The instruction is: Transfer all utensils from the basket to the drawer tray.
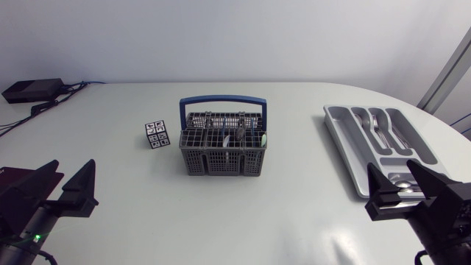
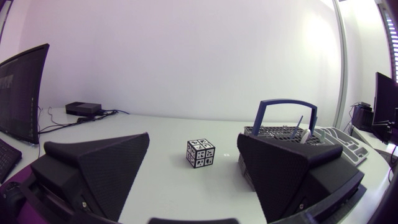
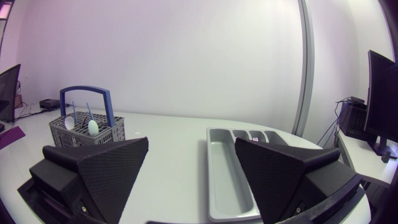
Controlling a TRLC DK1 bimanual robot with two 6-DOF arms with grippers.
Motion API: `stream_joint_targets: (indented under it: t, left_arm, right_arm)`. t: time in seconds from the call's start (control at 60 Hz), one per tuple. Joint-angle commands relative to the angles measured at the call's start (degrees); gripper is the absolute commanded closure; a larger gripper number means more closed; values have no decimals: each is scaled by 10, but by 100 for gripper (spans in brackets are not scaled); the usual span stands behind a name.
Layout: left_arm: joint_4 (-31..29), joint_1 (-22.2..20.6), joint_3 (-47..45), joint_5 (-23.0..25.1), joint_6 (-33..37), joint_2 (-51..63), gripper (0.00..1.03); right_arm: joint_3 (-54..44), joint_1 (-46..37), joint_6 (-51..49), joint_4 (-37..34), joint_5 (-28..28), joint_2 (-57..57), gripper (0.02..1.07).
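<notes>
A white table [image 1: 294, 206] is seen from above, with an arm at each near corner. The left gripper [image 1: 71, 166] has its two black wedge fingers spread wide, with nothing between them. The right gripper [image 1: 391, 168] is spread the same way and holds nothing.

Well ahead of the left fingers, off to their right-hand side, stands the grey basket [image 1: 223, 147]. Its blue handle [image 1: 223, 101] is upright. Several utensils stand in its compartments, among them a pale green one [image 1: 260, 138] on the side nearest the tray. A small black-and-white patterned cube [image 1: 156, 135] sits near the basket, straight ahead of the gap between the left fingers.

The grey drawer tray [image 1: 346, 140] lies ahead of the right fingers, its near end close under their tips. Metal cutlery [image 1: 379, 125] lies in its far compartments, and a spoon [image 1: 401, 179] lies in the compartment nearest the right fingertips.
</notes>
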Motion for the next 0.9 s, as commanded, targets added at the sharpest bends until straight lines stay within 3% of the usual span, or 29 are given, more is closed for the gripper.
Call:
stream_joint_targets:
  t: [0.0, 0.55, 0.883]
  left_arm:
    - [-3, -2, -23, 3, -14, -6, 4]
    - [-5, 2, 20, -9, -23, -1, 4]
    - [-4, -23, 96, -9, -41, 105, 5]
  right_arm:
    - [-11, 4, 8, 6, -1, -3, 6]
    - [2, 11, 7, 16, 9, -3, 6]
    - [24, 11, 0, 34, 7, 22, 7]
